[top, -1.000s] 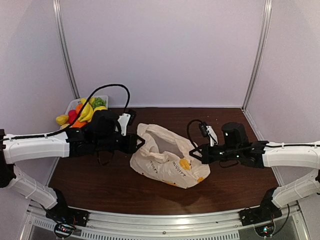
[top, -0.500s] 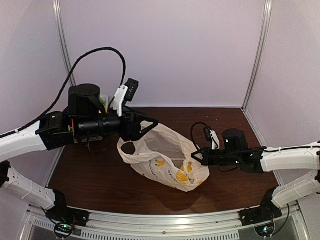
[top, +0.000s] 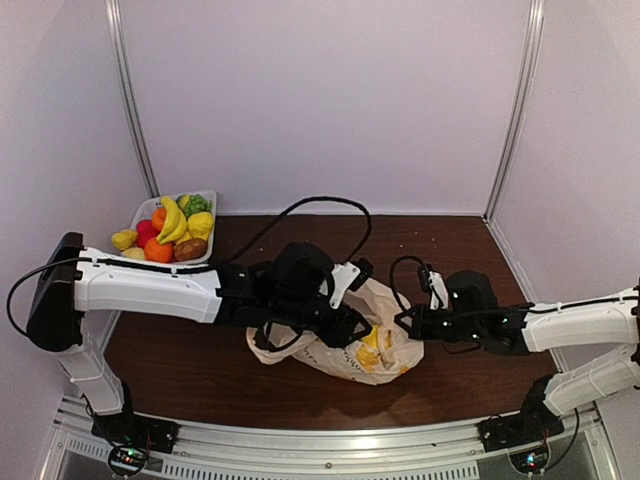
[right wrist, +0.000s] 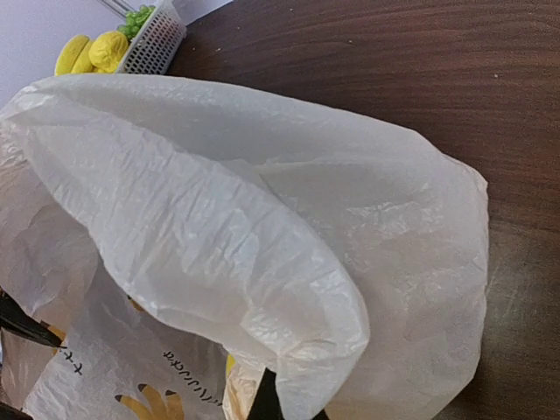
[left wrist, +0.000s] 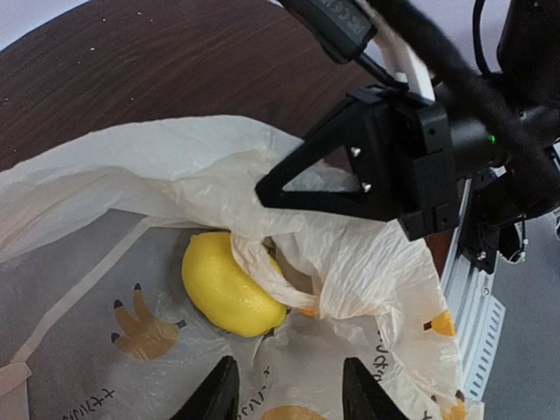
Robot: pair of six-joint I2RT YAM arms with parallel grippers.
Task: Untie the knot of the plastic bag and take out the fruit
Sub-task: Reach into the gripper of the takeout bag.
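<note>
The cream plastic bag lies crumpled at the table's middle with its mouth open. A yellow lemon-like fruit rests inside it, partly under a fold of plastic. My left gripper hovers just above the bag's inner wall, jaws open with nothing between them, a short way from the fruit. It reaches into the bag mouth in the top view, left gripper. My right gripper is shut on the bag's right rim, and its black jaws show in the left wrist view. The knot is out of view.
A white slotted basket at the back left holds bananas, green grapes, an orange piece and a brown oval; it also appears as the basket far off in the right wrist view. Dark wooden table surrounds the bag; white walls enclose it.
My left arm came down from a raised position at the left and reached over into the bag mouth. The bag slumped lower and flatter. The right gripper kept its hold.
</note>
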